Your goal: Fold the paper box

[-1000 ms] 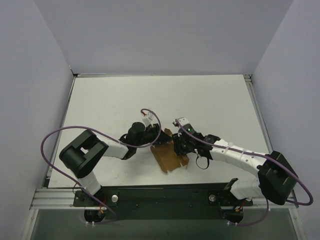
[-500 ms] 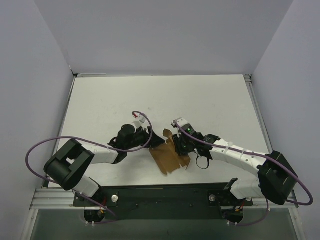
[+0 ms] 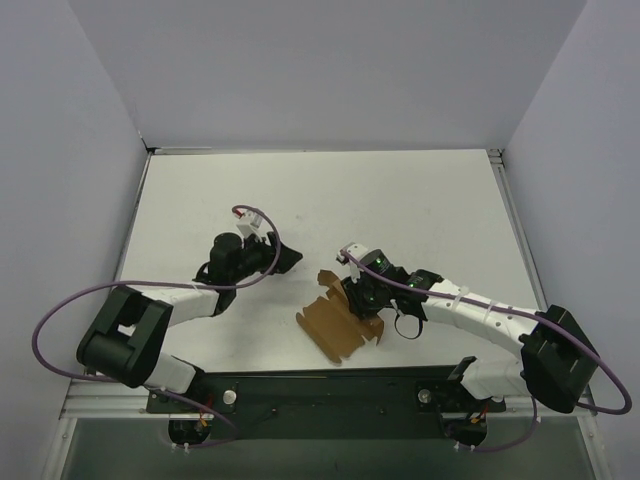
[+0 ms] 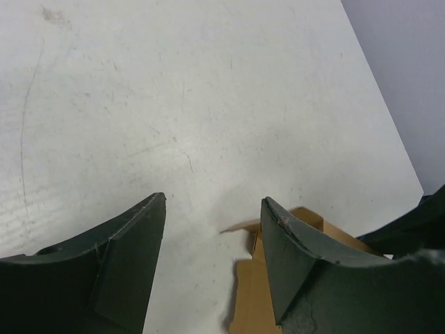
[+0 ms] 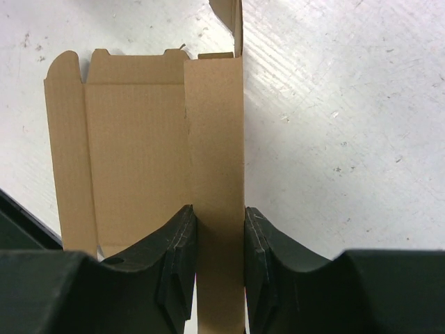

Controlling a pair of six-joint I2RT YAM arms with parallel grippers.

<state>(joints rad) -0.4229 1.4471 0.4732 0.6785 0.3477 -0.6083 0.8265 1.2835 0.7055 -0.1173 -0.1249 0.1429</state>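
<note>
Worktop (image 3: 400, 200): a white surface, seen whole only in the top view.
Paper box (image 3: 336, 328): a partly folded brown die-cut sheet, lying on the worktop near the front edge and between the two arms. Its far end is seen turned upward in the top view.
Left gripper (image 3: 285, 258): it is held open, well apart from the paper box and to the box's left.
Left wrist view: a wide gap is shown between the two dark fingers (image 4: 125, 257), with bare worktop and part of the paper box inside it. A corner of the paper box (image 4: 247, 299) is seen low in the picture, beside the right-hand finger. That finger does not touch the card.
Right gripper (image 3: 362, 297): it is set over the right part of the sheet. Its jaws are hidden by the wrist body in the top view.
Right wrist view: the grip is shown here only. A narrow strip of the paper box (image 5: 214, 139) runs between the fingers (image 5: 179, 254), and both of its long edges are met by them, so the right gripper (image 5: 218, 214) is closed on that strip.
Sheet layout: a wider panel with a rounded tab and small notches is shown left of the strip in the right wrist view. A small flap stands up at the strip's far end.
</note>
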